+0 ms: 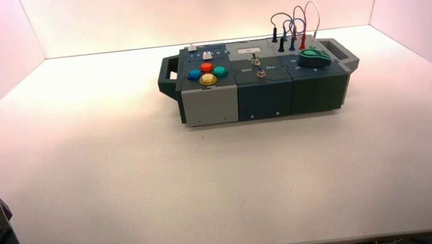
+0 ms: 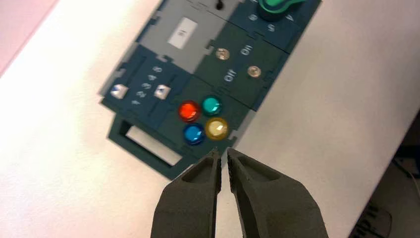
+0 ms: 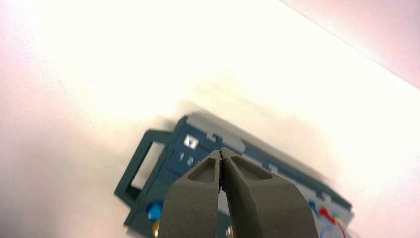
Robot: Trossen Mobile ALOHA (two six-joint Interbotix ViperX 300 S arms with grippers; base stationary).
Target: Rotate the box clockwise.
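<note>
White desk (image 1: 115,169) under pale walls carries the box (image 1: 258,87), which we see toward the far edge, a little right of centre, its long front facing us. Going left to right along its top, we find a handle (image 1: 168,78), four round buttons (image 1: 207,74) in blue, red, yellow and green, two toggle switches (image 1: 258,69), then a green knob (image 1: 314,57) with looped wires (image 1: 294,23) behind. Our left gripper (image 2: 222,154) hangs above the button end, fingers nearly closed; our right gripper (image 3: 221,154) hangs over the box, fingers closed on nothing.
</note>
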